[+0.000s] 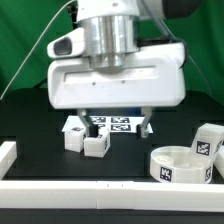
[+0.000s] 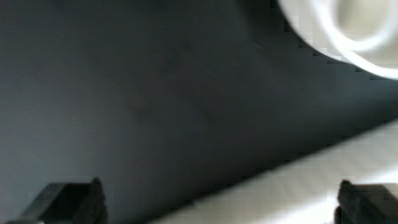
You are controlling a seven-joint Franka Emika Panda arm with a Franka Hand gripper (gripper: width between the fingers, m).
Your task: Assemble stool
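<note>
1. Two fingertips of the gripper point(image 1: 116, 128) stand wide apart, with nothing between them. It hangs empty, low over the black table point(image 1: 30, 115), to the exterior view's left of the seat point(image 1: 181, 165).
2. Risk: the first leg point(image 1: 74, 135) and second leg point(image 1: 97, 146) lie close together, nearly touching, farther to the exterior view's left of the seat than the gripper's middle. A straight descent could set a finger on top of a block instead of astride it.
3. Risk: wide jaws closing on one of that pair may sweep its neighbour along and skew both, since the gap between them is slight.
4. Risk: the third leg point(image 1: 208, 140) sits leaning in the seat. Reaching for it could knock the seat's rim.
5. Seat lies flat, hollow side up. It is round, so it has no long axis across the table, and its own axis stands upright. The wrist view shows only an arc of it point(image 2: 347, 35), well apart from the fingers point(image 2: 71, 200).
6. Legs are short and blocky. I cannot tell which way their long axes run.
7. Border rail point(image 1: 100, 190) runs just in front of the seat.
</note>
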